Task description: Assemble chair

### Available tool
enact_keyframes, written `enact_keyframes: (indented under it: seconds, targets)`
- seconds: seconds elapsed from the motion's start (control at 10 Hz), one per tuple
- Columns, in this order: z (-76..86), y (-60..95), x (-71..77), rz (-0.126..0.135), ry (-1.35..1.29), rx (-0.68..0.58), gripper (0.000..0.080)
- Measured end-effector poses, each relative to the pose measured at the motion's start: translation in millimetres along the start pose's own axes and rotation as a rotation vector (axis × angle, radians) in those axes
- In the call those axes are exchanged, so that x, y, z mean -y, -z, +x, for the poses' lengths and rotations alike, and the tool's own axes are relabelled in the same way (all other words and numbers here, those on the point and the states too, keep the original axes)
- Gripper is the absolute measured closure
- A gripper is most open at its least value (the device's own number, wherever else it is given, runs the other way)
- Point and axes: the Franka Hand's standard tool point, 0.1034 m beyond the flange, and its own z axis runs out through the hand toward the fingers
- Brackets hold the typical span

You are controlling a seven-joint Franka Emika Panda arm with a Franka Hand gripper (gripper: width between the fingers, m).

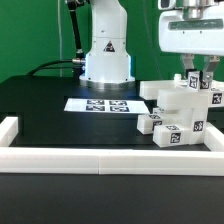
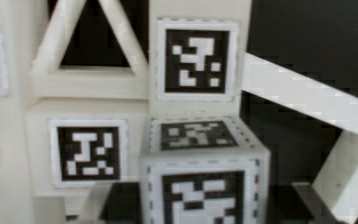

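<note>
White plastic pieces of the chair [image 1: 186, 108] sat in a pile on the black desk [image 1: 40, 115], on the exterior view's right. Each piece had little black-and-white square tags on it. One small block [image 1: 150, 123] lay just beside the pile, near the low white rail [image 1: 100, 157] along the front edge.

The arm's base [image 1: 105, 50] stood at the back of the desk, in the middle. The arm's wrist [image 1: 192, 35] hung high over the chair pile and pointed straight down. The claw [image 1: 200, 76] was right at the top of the pile, and its dark fingers [image 1: 193, 74] reached down to the top piece. The fingers pinched that piece, so the claw was about a third open.

The marker board [image 1: 100, 104] lay flat on the desk in front of the base, apart from the chair.

In the wrist view the chair pieces were very close and filled the picture. A tall piece [image 2: 197, 60] carried one tag. A boxy piece [image 2: 202, 150] next to it showed tags on two faces. A slanted bar [image 2: 309, 95] ran beside them.
</note>
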Motion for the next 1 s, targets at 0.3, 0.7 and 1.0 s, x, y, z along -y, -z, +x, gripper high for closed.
enact_keyframes:
  seconds: [0.3, 0.7, 1.0]
  targets:
    - [-0.3, -0.4, -0.2, -0.001, -0.032, 0.0, 0.05]
    - [-10.2, 7.8, -0.4, 0.004, 0.13, -0.007, 0.0163]
    - [-33.2, 17.2, -16.7, 0.017, 0.279, -0.001, 0.015]
